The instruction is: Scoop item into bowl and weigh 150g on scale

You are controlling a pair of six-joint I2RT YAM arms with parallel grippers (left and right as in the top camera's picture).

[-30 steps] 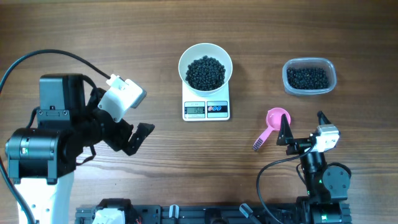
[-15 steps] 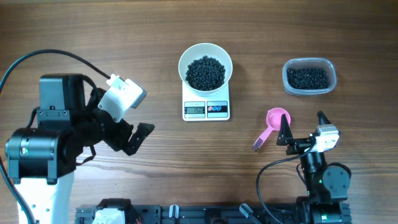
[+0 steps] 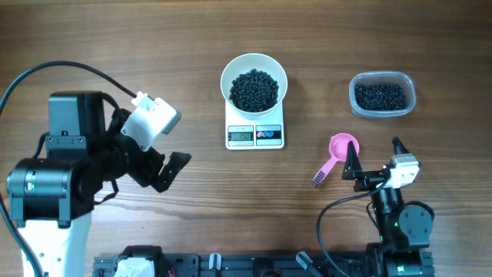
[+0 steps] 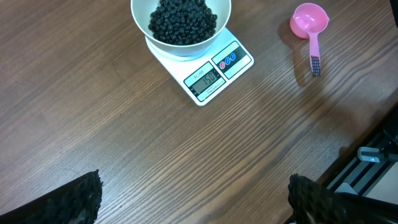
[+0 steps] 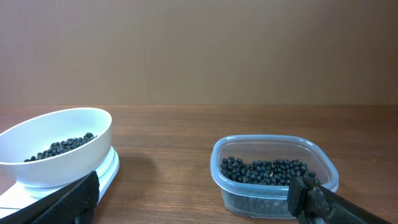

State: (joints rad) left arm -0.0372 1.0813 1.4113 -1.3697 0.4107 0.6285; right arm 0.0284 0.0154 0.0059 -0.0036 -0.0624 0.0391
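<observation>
Overhead view has the scale point(image 3: 254, 135) near the middle of the wooden table point(image 3: 115, 46), and the white bowl point(image 3: 231, 71) stands on its platform, on the far part, so that the display on the near edge is left free to be read. The black beans point(image 3: 254, 89) make a heap inside the bowl. In the left wrist view the display seems to read 150, so I judge the weighing is at the target or very near to it.

To the right of the scale and well apart from it is the clear tub point(image 3: 352, 94), with a layer of the same beans; it serves as the supply. The pink scoop point(image 3: 341, 148) lies flat on the table, right of the scale and a little nearer to the robot, with its cup empty and nothing holding it.

The left gripper point(image 3: 171, 171) hangs left of the scale, well apart, with its fingers spread and nothing between them. The right gripper point(image 3: 373, 154) is just beside the scoop, also spread wide and empty. Neither arm touches the scale or the bowl, probably so that no extra load disturbs the reading.
</observation>
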